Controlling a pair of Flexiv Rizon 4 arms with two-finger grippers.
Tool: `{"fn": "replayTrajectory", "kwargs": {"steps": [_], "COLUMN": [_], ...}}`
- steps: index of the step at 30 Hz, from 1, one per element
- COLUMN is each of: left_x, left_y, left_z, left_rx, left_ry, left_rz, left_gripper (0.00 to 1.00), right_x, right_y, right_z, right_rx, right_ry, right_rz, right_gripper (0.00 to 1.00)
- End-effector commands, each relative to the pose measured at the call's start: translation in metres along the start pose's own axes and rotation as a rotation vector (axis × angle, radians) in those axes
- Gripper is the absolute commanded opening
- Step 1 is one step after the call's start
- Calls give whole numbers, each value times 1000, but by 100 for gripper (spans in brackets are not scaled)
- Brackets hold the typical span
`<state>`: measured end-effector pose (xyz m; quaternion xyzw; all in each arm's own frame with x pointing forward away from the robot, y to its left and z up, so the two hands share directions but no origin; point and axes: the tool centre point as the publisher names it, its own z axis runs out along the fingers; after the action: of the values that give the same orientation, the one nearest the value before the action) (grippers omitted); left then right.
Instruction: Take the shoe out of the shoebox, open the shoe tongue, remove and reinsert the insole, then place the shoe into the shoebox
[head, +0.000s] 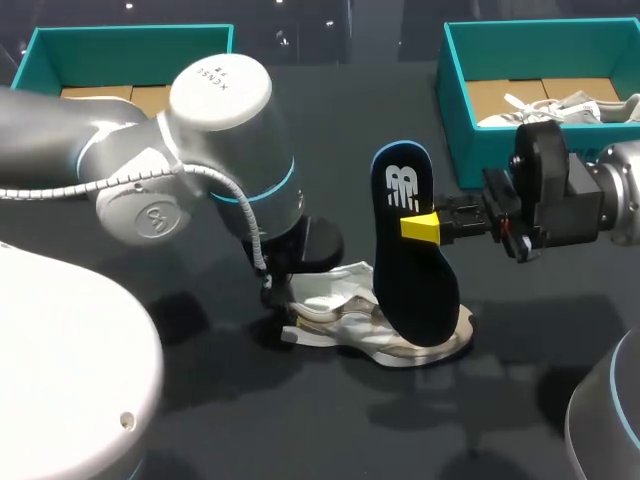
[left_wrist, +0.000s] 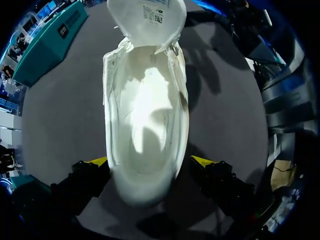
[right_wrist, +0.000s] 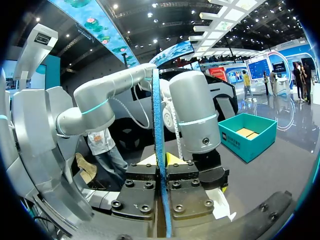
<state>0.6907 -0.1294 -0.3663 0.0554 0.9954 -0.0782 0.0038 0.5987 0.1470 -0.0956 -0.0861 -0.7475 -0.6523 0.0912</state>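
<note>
Right fingers (head: 421, 227) clamp the insole (head: 415, 290) edge, upright over the shoe (head: 340, 325).

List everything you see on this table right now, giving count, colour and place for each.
left shoebox: 1, teal, far left of table
right shoebox: 1, teal, far right
boxed shoe: 1, white, inside right shoebox
shoe: 1, white and grey, middle of table, tongue open
insole: 1, dark with white logo, upright over shoe
table: 1, dark grey
left claw: 1, black, at shoe's heel
right claw: 1, black, shut on insole
</note>
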Motion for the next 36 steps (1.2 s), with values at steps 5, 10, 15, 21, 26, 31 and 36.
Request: {"fn": "replayTrajectory", "kwargs": {"steps": [5, 10, 15, 21, 26, 31, 36], "left_x": [-11, -23, -33, -43, -51, -52, -51], "left_y": [-7, -24, -45, -72, -87, -96, -99], "left_z": [-24, -34, -39, -29, -14, -1, 11], "left_rx": [-2, 2, 10, 8, -4, -11, -20], "left_ry": [-3, -12, -14, -28, -31, -38, -38], "left_rz": [18, 25, 38, 61, 68, 80, 84], "left_gripper": [100, 100, 100, 100, 93, 90, 84], "right_x": [0, 0, 0, 0, 0, 0, 0], "right_y": [-1, -1, -1, -1, -1, -1, -1], "right_z": [2, 2, 2, 2, 2, 2, 2], "right_rx": [1, 1, 1, 1, 1, 1, 1], "right_ry": [-2, -2, -2, -2, -2, -2, -2], "right_rz": [0, 0, 0, 0, 0, 0, 0], "right_gripper": [0, 0, 0, 0, 0, 0, 0]}}
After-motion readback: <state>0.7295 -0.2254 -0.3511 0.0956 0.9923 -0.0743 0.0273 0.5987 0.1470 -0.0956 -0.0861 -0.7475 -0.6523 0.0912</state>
